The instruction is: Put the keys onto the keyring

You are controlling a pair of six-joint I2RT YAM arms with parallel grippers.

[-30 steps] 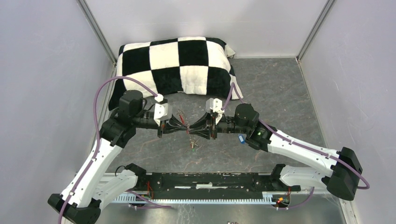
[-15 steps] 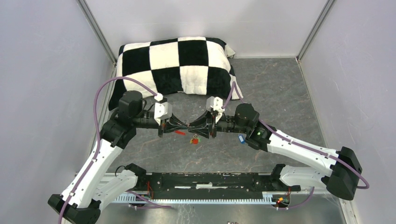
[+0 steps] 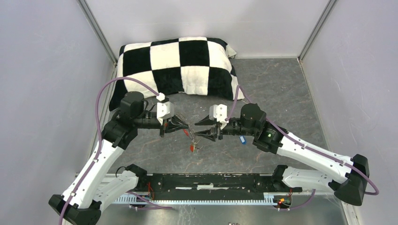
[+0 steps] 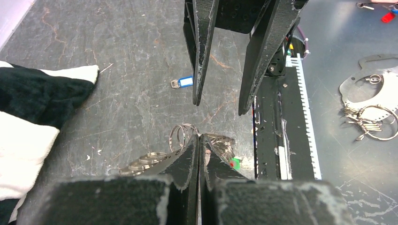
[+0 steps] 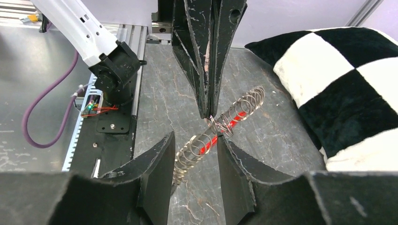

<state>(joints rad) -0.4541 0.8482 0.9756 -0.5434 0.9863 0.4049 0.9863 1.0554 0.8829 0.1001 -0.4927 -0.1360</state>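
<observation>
My left gripper (image 4: 199, 137) is shut on the keyring (image 5: 237, 110), a silvery string of linked rings that slants below its tips. A red key (image 5: 219, 132) hangs along the rings, and a green tag (image 4: 235, 163) peeks out beside the left fingers. In the top view the bunch dangles at the red key (image 3: 192, 146), under my left gripper (image 3: 186, 129). My right gripper (image 5: 196, 137) faces it with jaws apart; the lower rings hang clear of them. A blue key (image 4: 183, 83) lies alone on the floor, behind my right gripper (image 3: 197, 130).
A black-and-white checkered pillow (image 3: 180, 65) fills the back left of the grey floor. The black base rail (image 3: 211, 180) runs along the near edge. Spare rings and a metal plate (image 4: 371, 101) lie beyond the rail. Walls close in on both sides.
The right gripper has opened and drawn back to the right, away from the left gripper's tips. The keyring with its keys now hangs from the left gripper alone.
</observation>
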